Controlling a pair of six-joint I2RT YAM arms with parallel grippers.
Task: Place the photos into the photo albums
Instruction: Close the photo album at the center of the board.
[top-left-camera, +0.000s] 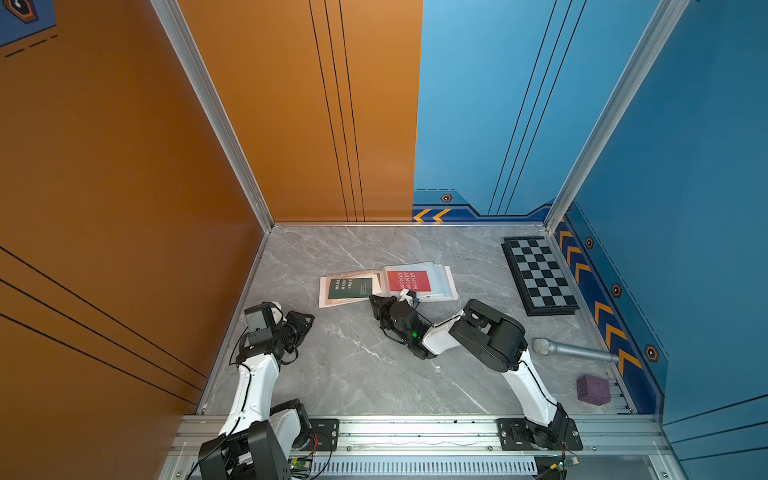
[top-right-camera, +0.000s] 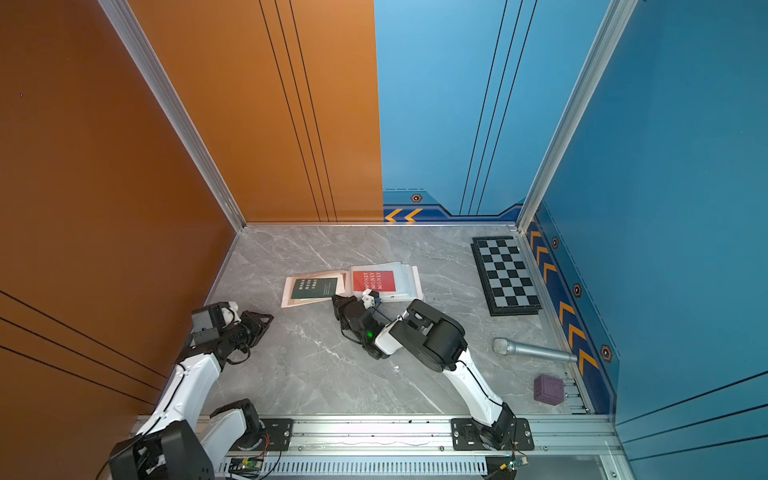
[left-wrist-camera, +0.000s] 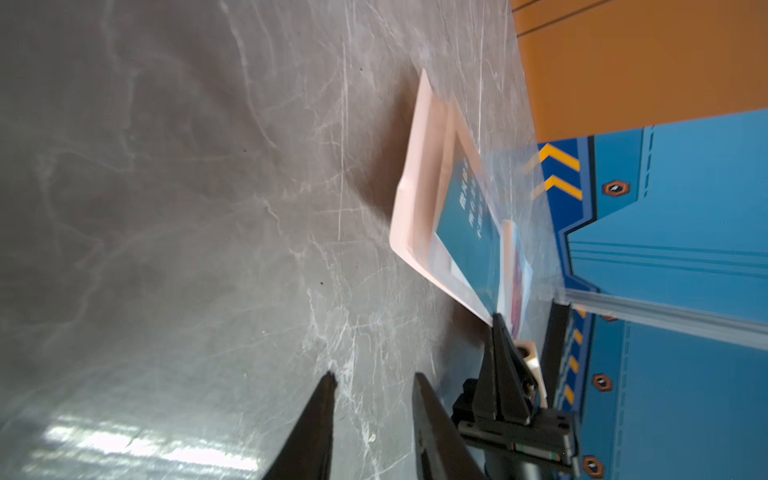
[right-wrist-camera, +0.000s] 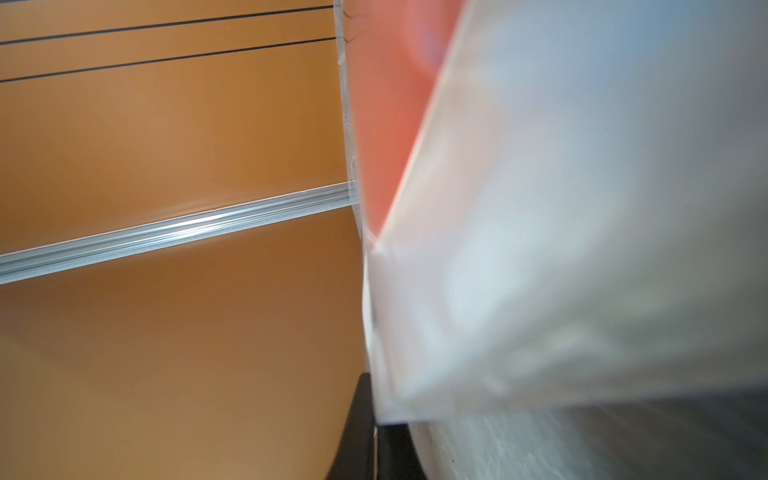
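Two photos show in the open photo album (top-left-camera: 325, 293). A dark green card (top-left-camera: 350, 288) sits on the page beyond and to the left of the right tool (top-left-camera: 375, 299), and a red MONEY card (top-left-camera: 408, 281) sits on the page just beyond that tool. The right tool is closed at the album's near edge, by the spine. Its wrist view is blurred, but the black fingers (right-wrist-camera: 357, 436) seem to pinch the corner of a clear sleeve page (right-wrist-camera: 540, 249). The left tool (top-left-camera: 307, 320) hangs over the table (top-left-camera: 353, 374), apart from the album, with its jaws partly spread and nothing between them. Well to the right of the right tool lie a chessboard (top-left-camera: 540, 274), a microphone (top-left-camera: 573, 351) and a purple cube (top-left-camera: 593, 389).
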